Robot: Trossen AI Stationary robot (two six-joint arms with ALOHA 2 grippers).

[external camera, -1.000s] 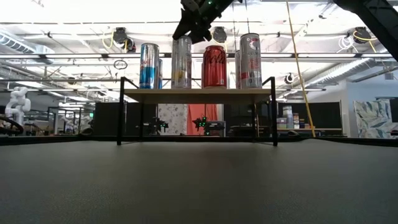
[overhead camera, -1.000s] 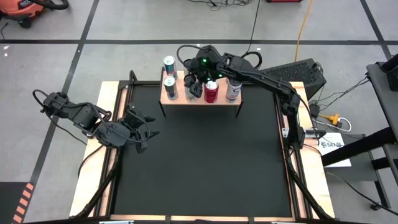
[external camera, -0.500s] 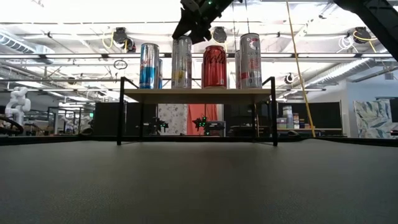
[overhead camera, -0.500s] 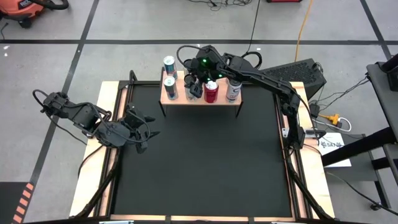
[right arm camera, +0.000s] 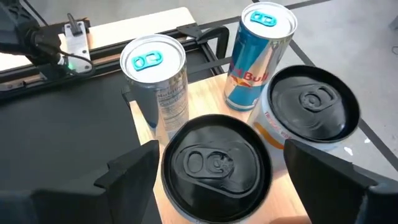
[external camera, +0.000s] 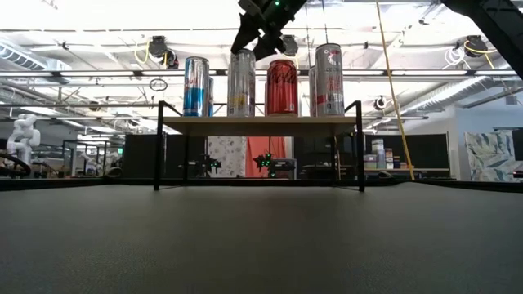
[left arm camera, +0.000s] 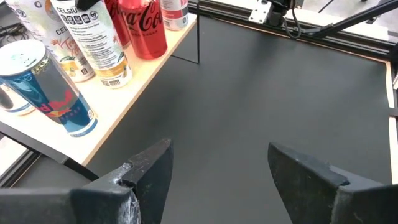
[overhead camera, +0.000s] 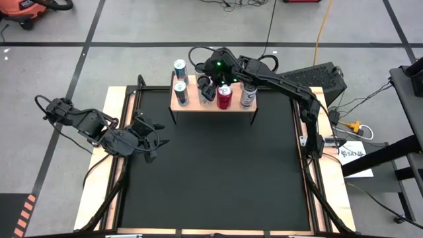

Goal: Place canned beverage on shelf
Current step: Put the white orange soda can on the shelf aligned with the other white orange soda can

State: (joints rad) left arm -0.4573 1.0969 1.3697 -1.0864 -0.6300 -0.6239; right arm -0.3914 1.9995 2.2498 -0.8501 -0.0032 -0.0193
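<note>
The shelf [overhead camera: 198, 106] stands at the table's far edge with several cans upright on their bases. Among them are a blue-silver can [external camera: 195, 86], a tall silver can [external camera: 241, 83], a red can [external camera: 282, 86] and a white can [external camera: 329, 79]. My right gripper [right arm camera: 217, 171] hovers open over the shelf. Its fingers stand on either side of the black top of the tall can [right arm camera: 214, 165], with a narrow gap on each side. My left gripper [left arm camera: 217, 168] hangs open over the table's left side [overhead camera: 153, 140], holding nothing.
The cans stand close together on the shelf board [left arm camera: 143, 74], and another black-topped can [right arm camera: 311, 102] is right beside the one under my right gripper. The black mat [overhead camera: 218, 172] stretches from the shelf to the near edge. Wooden strips [overhead camera: 99, 172] frame the table.
My right gripper has spread its fingers a little around the tall silver can's top and has turned slightly at the wrist. The can stands upright on the shelf.
</note>
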